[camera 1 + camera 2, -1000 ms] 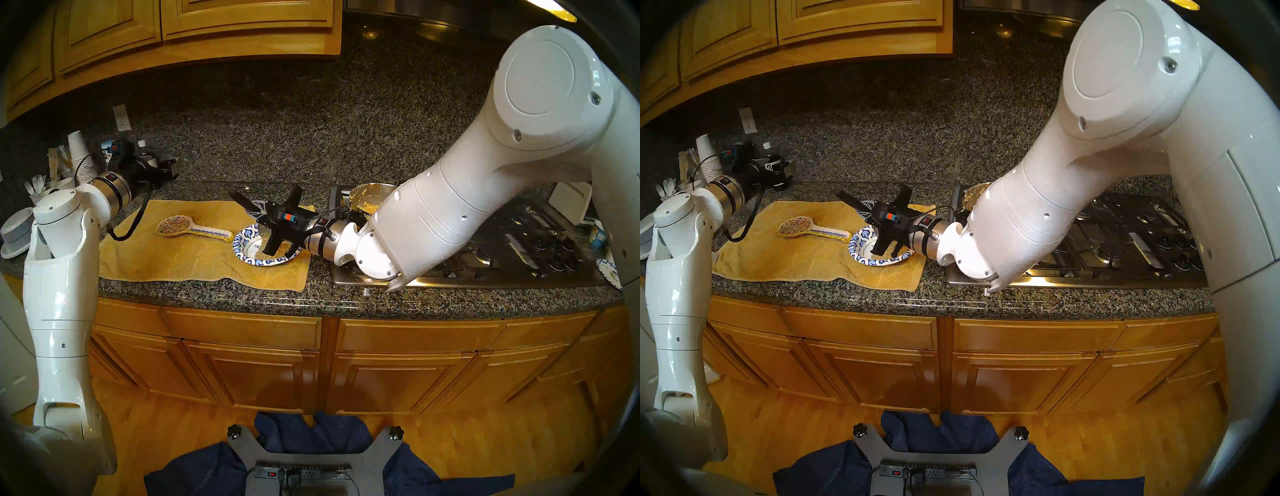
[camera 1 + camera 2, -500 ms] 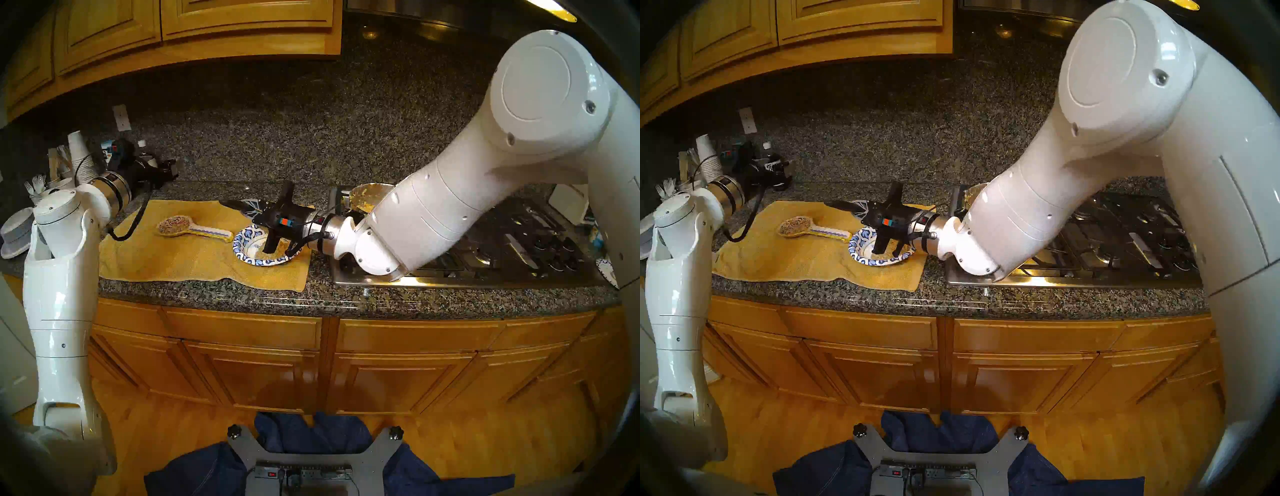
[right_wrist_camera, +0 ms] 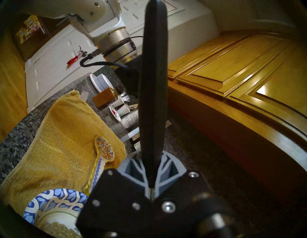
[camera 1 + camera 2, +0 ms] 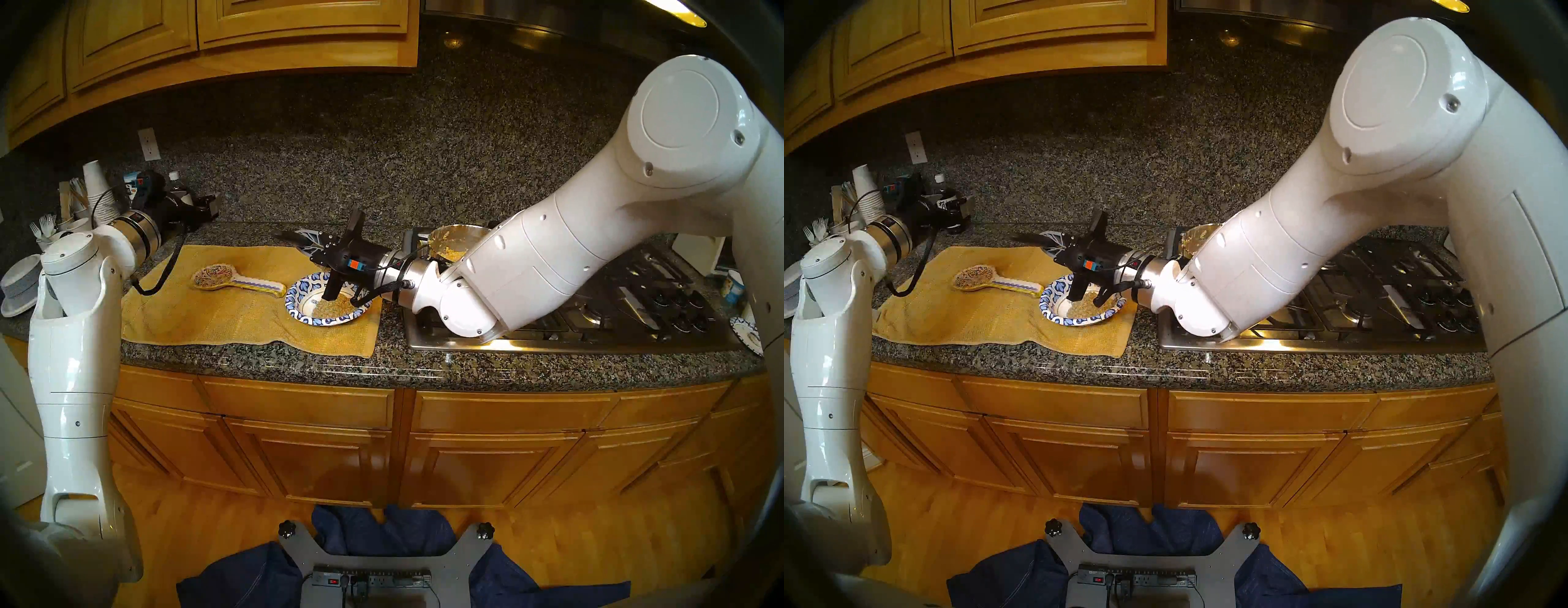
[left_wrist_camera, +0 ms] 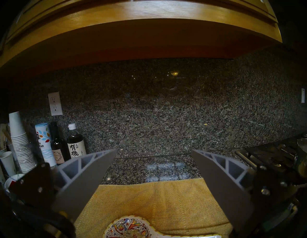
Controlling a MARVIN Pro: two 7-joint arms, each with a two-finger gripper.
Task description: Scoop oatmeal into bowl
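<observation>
One bowl (oatmeal inside); right gripper clamps one black handle; left gripper agape.

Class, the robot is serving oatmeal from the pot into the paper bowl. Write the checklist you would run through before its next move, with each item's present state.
1. Right pincer shut on black utensil: ok.
2. Oatmeal heaped in paper bowl: ok.
3. Bowl flat on yellow towel: ok.
4. Utensil emptied: cannot tell, its end is too dark.
5. Oatmeal left in steel pot: ok, though the arm partly hides it.
6. Left pincer open, away from bowl: ok.
</observation>
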